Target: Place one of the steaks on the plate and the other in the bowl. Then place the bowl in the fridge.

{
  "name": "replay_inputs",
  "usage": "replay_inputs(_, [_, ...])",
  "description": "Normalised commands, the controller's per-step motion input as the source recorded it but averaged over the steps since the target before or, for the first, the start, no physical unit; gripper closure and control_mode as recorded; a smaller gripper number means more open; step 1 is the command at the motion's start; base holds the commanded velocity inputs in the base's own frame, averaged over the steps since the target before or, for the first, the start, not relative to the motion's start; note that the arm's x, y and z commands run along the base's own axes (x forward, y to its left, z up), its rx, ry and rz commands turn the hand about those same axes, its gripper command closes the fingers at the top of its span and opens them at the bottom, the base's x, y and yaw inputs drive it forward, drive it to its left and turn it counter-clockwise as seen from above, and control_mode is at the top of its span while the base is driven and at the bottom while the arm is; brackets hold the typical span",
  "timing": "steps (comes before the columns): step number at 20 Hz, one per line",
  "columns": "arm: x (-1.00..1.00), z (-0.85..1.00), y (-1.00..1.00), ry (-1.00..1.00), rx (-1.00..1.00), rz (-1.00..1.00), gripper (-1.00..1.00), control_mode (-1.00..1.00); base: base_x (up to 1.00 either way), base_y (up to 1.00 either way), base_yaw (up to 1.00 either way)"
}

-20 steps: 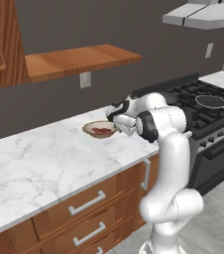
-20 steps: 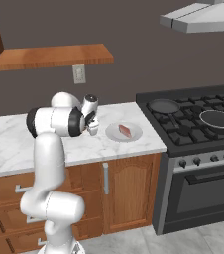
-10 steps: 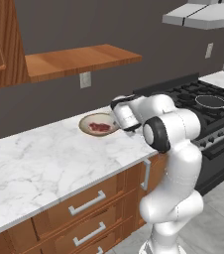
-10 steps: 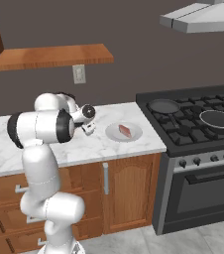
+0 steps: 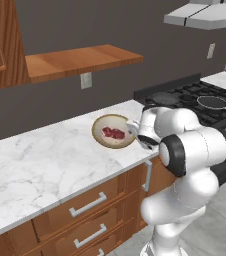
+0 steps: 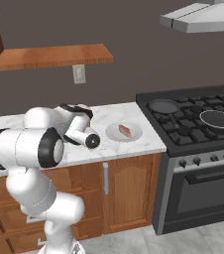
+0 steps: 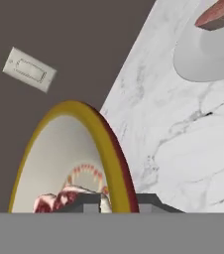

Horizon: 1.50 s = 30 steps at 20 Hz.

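My fingers (image 7: 103, 202) are clenched on the near rim of the bowl (image 5: 113, 131), which seems tilted just off the bench (image 5: 45, 160) with the dark steak (image 5: 113, 133) inside, so next comes carrying it level to the fridge, the pale steak (image 6: 125, 130) lying on the plate (image 6: 124, 133) farther right.

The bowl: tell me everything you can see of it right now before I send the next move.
The bowl is small, shallow and round, with a tan-yellow rim and a cream inside, ceramic by its look. It holds the dark red marbled steak. In the left base view it shows its inside tipped toward the camera, over the marble counter. The gripper is shut on its rim, one fingertip inside and one outside. The white plate lies apart from it.
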Motion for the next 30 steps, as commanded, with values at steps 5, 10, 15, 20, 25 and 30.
replay_inputs(5, [-0.26, 1.00, -0.53, 0.22, 0.21, 0.00, 1.00, -1.00, 0.00, 0.00, 0.00])
replay_inputs(10, [0.16, 0.73, -0.42, 0.49, 0.10, 0.00, 1.00, -1.00, 0.00, 0.00, 0.00])
replay_inputs(15, [-0.24, 0.15, -0.36, 0.27, 0.14, 0.03, 1.00, -1.00, 0.00, 0.00, 0.00])
replay_inputs(20, [-0.85, 0.58, -0.15, 0.14, 0.23, 0.15, 1.00, -1.00, 0.00, 0.00, 0.00])
replay_inputs(25, [-1.00, 0.35, -0.12, -0.20, 0.04, 0.20, 1.00, -1.00, 0.00, 0.00, 0.00])
replay_inputs(30, [-0.69, 0.06, -0.34, -0.34, -0.12, 0.17, 1.00, -1.00, 0.00, 0.00, 0.00])
